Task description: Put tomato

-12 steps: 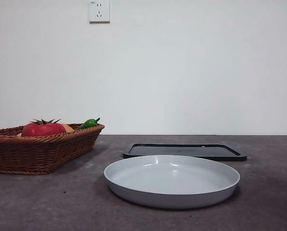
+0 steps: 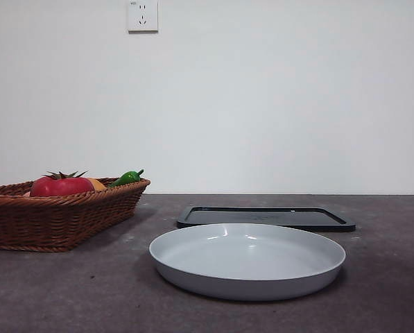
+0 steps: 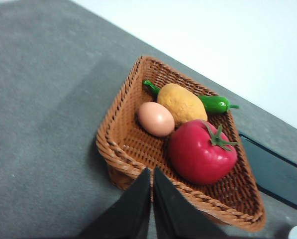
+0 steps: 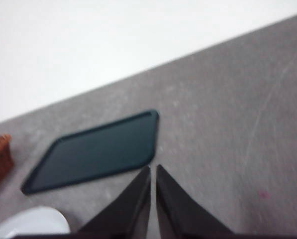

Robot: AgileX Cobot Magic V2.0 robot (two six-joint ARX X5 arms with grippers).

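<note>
My left gripper [image 3: 151, 199] hangs above the near edge of the basket [image 3: 138, 159], its jaws pressed together with only a thin slit between them and nothing held. Just past their tips, in the lower right of the left wrist view, the tomato [image 3: 202, 153] lies inside the basket, green stem pointing up and to the right. Beside it are an egg [image 3: 156, 118], a lumpy yellow potato [image 3: 182, 103] and a green pepper [image 3: 215, 103] along the far wall. My right gripper [image 4: 152, 199] is moving with its jaws likewise closed and empty, over bare table [image 4: 228, 124] near the corner of the dark tray [image 4: 96, 152]. The white plate [image 2: 247, 260] sits at centre front, in front of that tray.

I judge this to be the very start: the approach to the tomato, with no grasp made yet. The next move calls for me to spread the left jaws wide, since the tomato is broad, and to come down over it without knocking the egg or the basket rim. The task does not name a destination; the plate looks likeliest.

Against the front view of half a second earlier, I see almost no difference: the plate and tray sit a hair further left, and the basket contents are unmoved.
</note>
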